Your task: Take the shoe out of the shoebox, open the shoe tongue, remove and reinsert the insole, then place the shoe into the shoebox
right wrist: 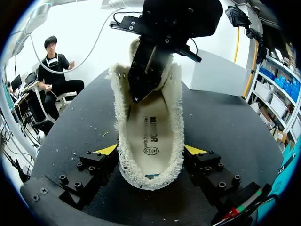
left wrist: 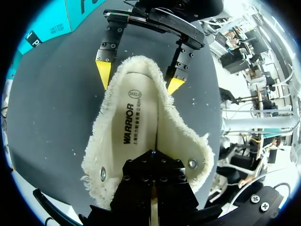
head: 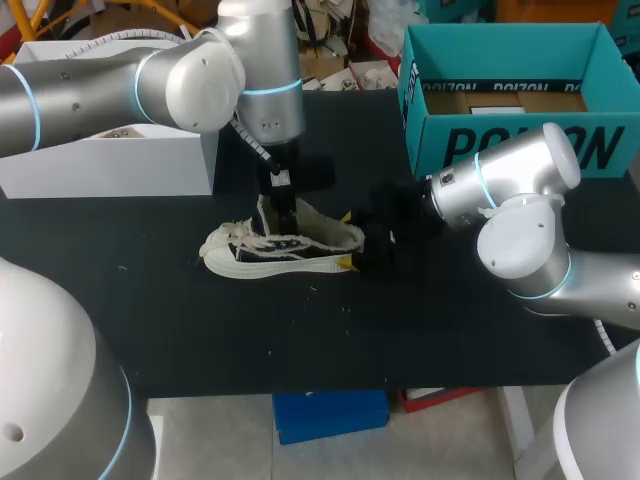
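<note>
A cream, fuzzy-edged shoe (head: 262,252) lies on the black table (head: 150,300), toe to the left. My left gripper (head: 286,212) comes down into its opening and is shut. In the left wrist view its black fingers (left wrist: 153,162) are shut over the printed insole (left wrist: 136,122). My right gripper (head: 347,240) holds the heel, one yellow tip on each side. In the right wrist view its fingers (right wrist: 150,149) press both sides of the shoe (right wrist: 149,136). The insole (right wrist: 153,132) lies inside. The left gripper (right wrist: 138,96) stands at the tongue.
The open teal shoebox (head: 500,140) stands at the back right, behind my right arm. A white box (head: 110,165) sits at the back left. Small cream fluff specks dot the table around the shoe.
</note>
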Controlling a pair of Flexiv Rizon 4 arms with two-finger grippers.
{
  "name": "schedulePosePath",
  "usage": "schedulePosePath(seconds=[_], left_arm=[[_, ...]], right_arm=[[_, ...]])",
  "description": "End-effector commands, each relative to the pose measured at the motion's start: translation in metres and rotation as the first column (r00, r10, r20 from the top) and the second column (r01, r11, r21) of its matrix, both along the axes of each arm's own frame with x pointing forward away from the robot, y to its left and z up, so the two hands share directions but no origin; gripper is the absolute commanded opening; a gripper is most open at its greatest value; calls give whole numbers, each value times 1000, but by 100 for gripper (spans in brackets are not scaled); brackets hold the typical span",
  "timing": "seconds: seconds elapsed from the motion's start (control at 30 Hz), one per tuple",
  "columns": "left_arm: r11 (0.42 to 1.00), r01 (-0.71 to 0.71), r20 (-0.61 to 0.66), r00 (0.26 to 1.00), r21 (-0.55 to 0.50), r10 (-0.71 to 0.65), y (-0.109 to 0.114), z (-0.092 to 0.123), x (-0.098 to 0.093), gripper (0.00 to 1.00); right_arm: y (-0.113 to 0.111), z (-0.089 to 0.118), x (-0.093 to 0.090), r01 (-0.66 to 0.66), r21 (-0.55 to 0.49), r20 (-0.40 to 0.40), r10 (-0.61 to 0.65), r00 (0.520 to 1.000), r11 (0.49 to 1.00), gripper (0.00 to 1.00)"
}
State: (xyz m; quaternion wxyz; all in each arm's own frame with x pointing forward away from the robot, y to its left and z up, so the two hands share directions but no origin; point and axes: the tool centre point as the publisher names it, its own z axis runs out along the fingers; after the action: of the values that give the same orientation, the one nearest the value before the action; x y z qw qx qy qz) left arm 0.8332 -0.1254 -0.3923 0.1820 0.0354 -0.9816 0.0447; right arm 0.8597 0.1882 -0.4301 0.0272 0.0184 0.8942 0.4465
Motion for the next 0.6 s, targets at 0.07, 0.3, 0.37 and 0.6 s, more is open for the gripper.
schedulePosePath(seconds=[0.07,0.3,0.37,0.6], left_arm=[[1000,3,12,1000,16,-4,-5,-7,-2,0],[999,-4,27,1000,46,3,-9,-20,-8,0],[999,-7,32,999,53,6,-10,-24,-10,0],[997,-19,39,999,69,17,-10,-34,-15,0]], right_arm=[[1,-3,1,2,-3,0,-2,1000,1000,0],[1,-3,1,2,-3,0,-2,1000,1000,0],[1,-3,1,2,-3,0,-2,1000,1000,0],[1,-3,1,2,-3,0,-2,1000,1000,0]])
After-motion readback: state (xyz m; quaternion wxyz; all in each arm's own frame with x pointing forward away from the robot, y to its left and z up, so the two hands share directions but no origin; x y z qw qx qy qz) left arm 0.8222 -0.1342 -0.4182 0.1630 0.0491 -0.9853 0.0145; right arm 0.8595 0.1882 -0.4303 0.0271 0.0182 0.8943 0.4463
